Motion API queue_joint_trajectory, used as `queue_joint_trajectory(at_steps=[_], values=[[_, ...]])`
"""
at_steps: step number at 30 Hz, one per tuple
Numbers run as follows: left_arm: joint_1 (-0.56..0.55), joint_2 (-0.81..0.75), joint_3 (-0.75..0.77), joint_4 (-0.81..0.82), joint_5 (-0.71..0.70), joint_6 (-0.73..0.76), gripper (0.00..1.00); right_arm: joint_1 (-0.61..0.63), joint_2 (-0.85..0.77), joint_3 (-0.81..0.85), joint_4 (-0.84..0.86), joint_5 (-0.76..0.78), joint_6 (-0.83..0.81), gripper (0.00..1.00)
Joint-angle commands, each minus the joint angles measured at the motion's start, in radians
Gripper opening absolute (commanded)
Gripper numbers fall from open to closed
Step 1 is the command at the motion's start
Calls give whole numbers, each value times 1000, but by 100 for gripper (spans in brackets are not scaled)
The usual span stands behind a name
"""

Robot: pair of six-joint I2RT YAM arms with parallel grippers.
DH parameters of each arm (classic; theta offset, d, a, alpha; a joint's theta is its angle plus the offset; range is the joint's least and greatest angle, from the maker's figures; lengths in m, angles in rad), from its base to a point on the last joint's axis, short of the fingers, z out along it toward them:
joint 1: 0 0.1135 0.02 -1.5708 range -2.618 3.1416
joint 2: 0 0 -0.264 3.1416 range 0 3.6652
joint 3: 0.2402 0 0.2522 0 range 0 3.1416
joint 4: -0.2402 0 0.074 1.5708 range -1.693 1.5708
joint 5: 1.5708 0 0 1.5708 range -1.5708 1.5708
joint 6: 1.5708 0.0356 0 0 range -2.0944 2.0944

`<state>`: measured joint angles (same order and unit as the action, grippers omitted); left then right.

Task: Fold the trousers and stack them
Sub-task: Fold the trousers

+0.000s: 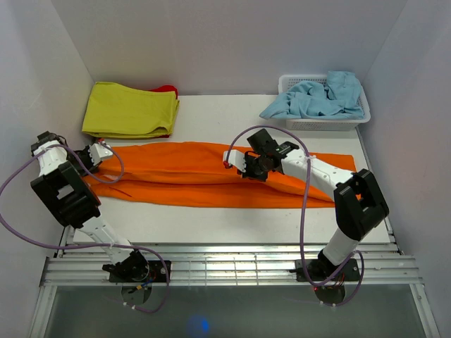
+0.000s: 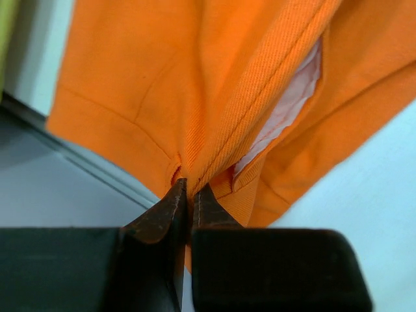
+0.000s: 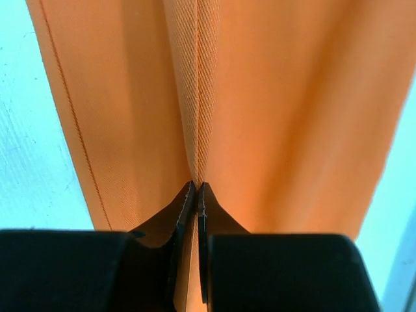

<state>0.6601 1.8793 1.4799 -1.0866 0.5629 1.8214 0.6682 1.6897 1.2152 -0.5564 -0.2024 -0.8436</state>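
Spread lengthwise on the worktop [image 1: 232,220]: trousers [image 1: 184,174], pinched at two points.
At the left end, left pincer [image 2: 190,188] closed on a bunched fold beside white pocket lining [image 2: 286,107]; near the middle, right pincer [image 3: 197,188] closed tight on a raised seam ridge.

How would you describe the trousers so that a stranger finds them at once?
On the white table, look in front of the yellow-green cloth and the white basket. The trousers lie stretched across the middle; they alone are bright orange.
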Motion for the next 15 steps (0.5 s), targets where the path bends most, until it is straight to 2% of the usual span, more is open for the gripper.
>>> queue_joint_trajectory(at_steps=[1,4,7,10,12,15], values=[[30,-88,54,100,103,-28,0,2,-70,-34,76,57,47,8],[65,-117,54,152,159,-34,0,2,-116,-80,87,69,46,8],[108,-167,-13,165,196,53,0,7,-159,-158,95,58,43,8],[148,-216,-162,206,172,177,0,34,-174,-262,125,52,34,8],[157,-235,-286,243,157,231,0,62,-186,-321,162,54,26,8],[167,-249,-392,298,103,277,0,100,-194,-401,213,67,14,8]])
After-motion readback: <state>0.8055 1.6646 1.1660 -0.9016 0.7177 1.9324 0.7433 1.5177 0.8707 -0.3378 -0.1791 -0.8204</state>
